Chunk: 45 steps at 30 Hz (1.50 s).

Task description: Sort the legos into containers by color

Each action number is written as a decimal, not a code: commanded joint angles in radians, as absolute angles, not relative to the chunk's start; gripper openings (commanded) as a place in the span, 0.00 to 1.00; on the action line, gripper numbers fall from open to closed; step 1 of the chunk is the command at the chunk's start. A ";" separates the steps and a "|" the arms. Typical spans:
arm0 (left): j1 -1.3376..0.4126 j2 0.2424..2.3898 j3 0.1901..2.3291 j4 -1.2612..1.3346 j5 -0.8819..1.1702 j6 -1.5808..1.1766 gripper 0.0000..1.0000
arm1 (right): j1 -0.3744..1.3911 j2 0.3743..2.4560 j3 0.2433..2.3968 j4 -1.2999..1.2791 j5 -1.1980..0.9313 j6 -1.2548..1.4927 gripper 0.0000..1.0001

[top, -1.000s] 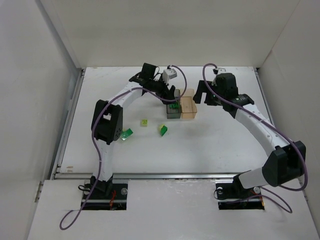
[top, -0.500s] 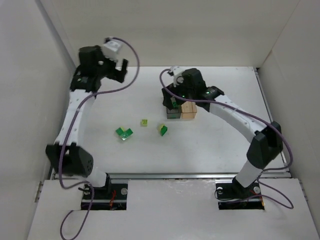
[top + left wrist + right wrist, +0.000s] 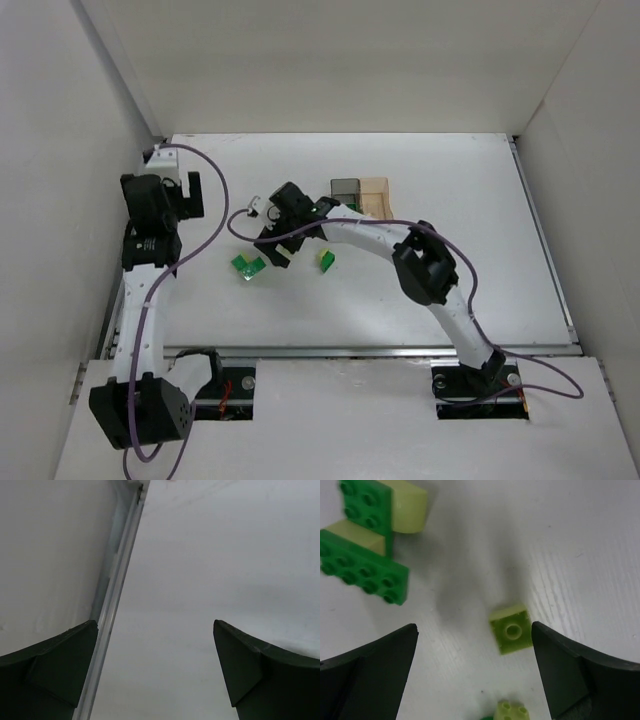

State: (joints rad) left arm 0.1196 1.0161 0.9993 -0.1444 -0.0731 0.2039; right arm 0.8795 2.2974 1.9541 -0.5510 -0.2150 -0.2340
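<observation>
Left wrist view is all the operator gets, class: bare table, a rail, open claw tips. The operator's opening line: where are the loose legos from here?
Observer: None are near you. The left claw is by the left edge of the table. The dark green plates lie to its right, toward the middle.
Operator: What is the right arm doing?
Observer: The right claw is open, and a one-stud pale yellow-green brick lies on the table between its fingers, clear of both.
Operator: And the containers?
Observer: The grey container and the orange container sit side by side, farther back than the right claw.
</observation>
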 commanded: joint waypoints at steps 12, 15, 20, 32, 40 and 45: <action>0.118 0.940 0.856 -0.152 -0.025 0.187 1.00 | 0.896 2.324 1.886 -0.528 0.012 -0.235 0.83; 0.127 0.940 0.856 -0.152 -0.003 0.187 1.00 | 0.922 2.313 1.885 -0.541 0.012 -0.235 0.80; 0.127 0.950 0.856 -0.152 0.037 0.207 0.98 | 0.933 2.290 1.890 -0.589 0.021 -0.152 0.77; 0.107 0.959 0.816 -0.234 0.248 0.405 0.99 | 0.888 2.169 1.905 -0.565 0.025 -0.023 0.00; 0.052 1.014 0.831 -0.408 0.390 0.613 0.98 | 0.602 1.890 1.690 -0.327 -0.127 0.303 0.00; 0.011 1.156 0.906 -0.465 0.330 0.600 0.98 | 0.496 1.824 1.635 -0.369 0.009 0.295 0.00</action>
